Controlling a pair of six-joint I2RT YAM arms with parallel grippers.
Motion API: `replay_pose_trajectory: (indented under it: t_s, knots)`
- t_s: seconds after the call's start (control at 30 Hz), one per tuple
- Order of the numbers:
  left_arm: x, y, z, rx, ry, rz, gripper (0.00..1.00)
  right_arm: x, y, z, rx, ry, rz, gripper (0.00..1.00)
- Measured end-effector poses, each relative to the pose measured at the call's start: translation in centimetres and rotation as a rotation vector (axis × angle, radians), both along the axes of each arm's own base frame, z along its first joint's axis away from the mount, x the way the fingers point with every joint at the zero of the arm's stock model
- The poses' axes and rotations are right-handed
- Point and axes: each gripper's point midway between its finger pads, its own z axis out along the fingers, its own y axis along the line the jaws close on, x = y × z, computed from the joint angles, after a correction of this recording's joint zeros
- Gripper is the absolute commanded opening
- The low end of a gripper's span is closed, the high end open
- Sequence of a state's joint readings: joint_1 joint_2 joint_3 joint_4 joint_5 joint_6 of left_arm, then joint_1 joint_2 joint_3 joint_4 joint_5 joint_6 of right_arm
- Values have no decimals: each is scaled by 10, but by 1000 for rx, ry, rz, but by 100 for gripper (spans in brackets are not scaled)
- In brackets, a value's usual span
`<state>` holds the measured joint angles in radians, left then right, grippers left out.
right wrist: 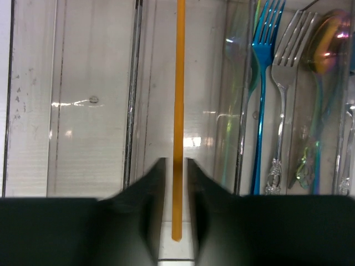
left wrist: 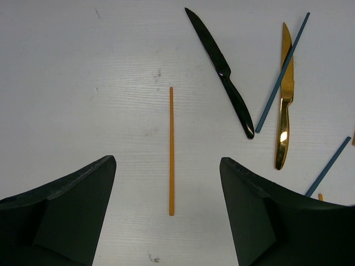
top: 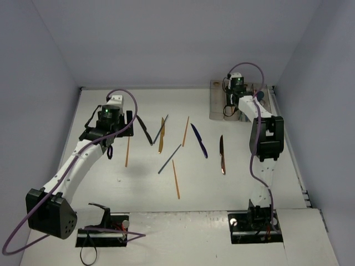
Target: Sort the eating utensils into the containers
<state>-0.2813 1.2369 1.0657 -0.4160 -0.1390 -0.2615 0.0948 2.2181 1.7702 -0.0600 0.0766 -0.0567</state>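
Observation:
My right gripper (right wrist: 176,166) hangs over the clear containers (right wrist: 133,111), and in the top view it (top: 236,91) is at the far right over them (top: 216,113). Its jaws stand slightly apart, a thin gap on each side of an orange chopstick (right wrist: 178,111) that runs along the second bin. My left gripper (left wrist: 167,159) is open above another orange chopstick (left wrist: 171,149) lying on the table, its near end between the fingers. In the top view this gripper (top: 119,130) is at the left and the chopstick (top: 127,151) lies just beside it.
A blue fork (right wrist: 260,111), a silver fork (right wrist: 283,100) and an iridescent spoon (right wrist: 327,44) lie in the bins to the right. On the table lie a black knife (left wrist: 222,69), a gold knife (left wrist: 285,105), a blue chopstick (left wrist: 282,75), a blue knife (top: 198,139), a copper knife (top: 222,155) and an orange chopstick (top: 175,178).

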Motion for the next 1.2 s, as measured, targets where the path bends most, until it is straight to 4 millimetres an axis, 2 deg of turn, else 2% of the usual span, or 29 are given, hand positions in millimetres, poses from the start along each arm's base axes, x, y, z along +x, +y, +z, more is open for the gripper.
replay_pose_trajectory:
  t_s: [0.03,0.17,0.23,0.3,0.4,0.47,0.5,0.57,0.63,0.67,0.73,0.9,0.97,1.1,1.2]
  knots:
    - [0,0,0,0,0,0,73,0,0,-1,0,2,2,35]
    - [0,0,0,0,0,0,73,0,2,3,4,-5,9,46]
    - [0,0,0,0,-1,0,73,-6,4,7,10,-8,10,48]
    - [0,0,1,-1,-2,-1,73,-19,7,15,17,-7,8,50]
    - [-1,0,4,-3,-10,0,73,-48,20,41,20,-20,20,55]
    - [-2,1,7,-4,-19,1,73,-66,40,65,24,-75,44,58]
    - [-2,1,9,-5,-24,1,73,-81,54,74,32,-87,64,59]
    - [-4,2,13,-6,-38,5,73,-114,93,90,57,-117,131,62]
    - [-5,4,17,-5,-50,10,73,-149,130,96,88,-128,204,65]
    - [-5,5,19,-5,-56,13,73,-170,150,95,107,-124,249,66]
    - [-6,6,22,-5,-67,17,73,-205,178,83,129,-87,318,67]
    - [-8,11,31,4,-97,36,73,-275,213,30,145,60,400,68]
    - [-8,13,35,8,-109,43,73,-301,226,16,148,114,438,68]
    - [-10,17,41,15,-129,58,73,-337,257,7,180,171,518,67]
    - [-10,19,43,19,-135,64,73,-355,269,-9,178,226,540,63]
